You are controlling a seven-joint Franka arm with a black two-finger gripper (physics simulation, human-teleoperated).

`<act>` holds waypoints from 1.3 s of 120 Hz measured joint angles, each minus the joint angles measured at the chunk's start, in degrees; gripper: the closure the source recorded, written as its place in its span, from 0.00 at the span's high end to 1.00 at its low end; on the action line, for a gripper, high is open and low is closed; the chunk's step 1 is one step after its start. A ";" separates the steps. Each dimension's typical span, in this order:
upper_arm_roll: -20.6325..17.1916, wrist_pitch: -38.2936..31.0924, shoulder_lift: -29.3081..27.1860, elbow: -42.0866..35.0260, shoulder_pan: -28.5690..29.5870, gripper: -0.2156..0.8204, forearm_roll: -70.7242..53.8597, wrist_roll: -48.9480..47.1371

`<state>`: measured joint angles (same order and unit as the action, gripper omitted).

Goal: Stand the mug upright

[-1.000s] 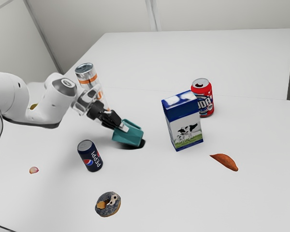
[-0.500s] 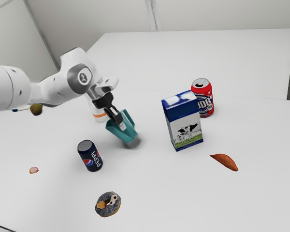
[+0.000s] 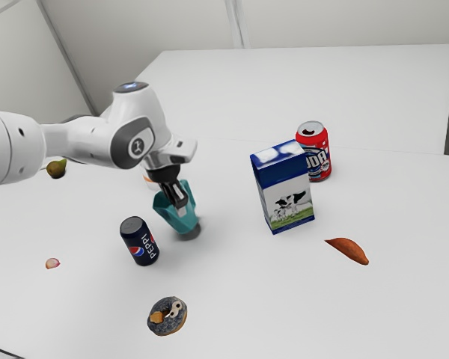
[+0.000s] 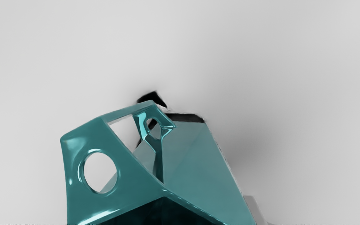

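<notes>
Mug (image 3: 182,224) leans over to the exterior view's left of the upright milk carton (image 3: 284,196), its inside too dark for me to read. The gripper (image 3: 181,206) has it pinched; how wide its fingers stand, I can't tell. Farther left of the carton stands a cola can (image 3: 139,241); just behind the carton, a red soda can (image 3: 319,140), contents hidden.

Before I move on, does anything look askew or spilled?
Yes, the teal faceted mug looks askew: it leans in the hand, its mouth slanted, whereas the dark blue metal PEPPI can nearby stands upright. I see no spill.
</notes>
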<state>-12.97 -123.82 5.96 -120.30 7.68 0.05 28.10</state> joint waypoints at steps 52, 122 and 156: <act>-1.54 3.19 -0.06 -1.58 -0.02 0.03 -2.52 -8.96; -3.06 5.44 -6.16 1.32 -0.33 0.68 -2.63 -14.28; -2.05 15.25 -4.45 19.51 -2.59 0.76 -2.26 -18.47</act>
<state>-15.02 -108.57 1.51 -100.79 5.09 -2.21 9.63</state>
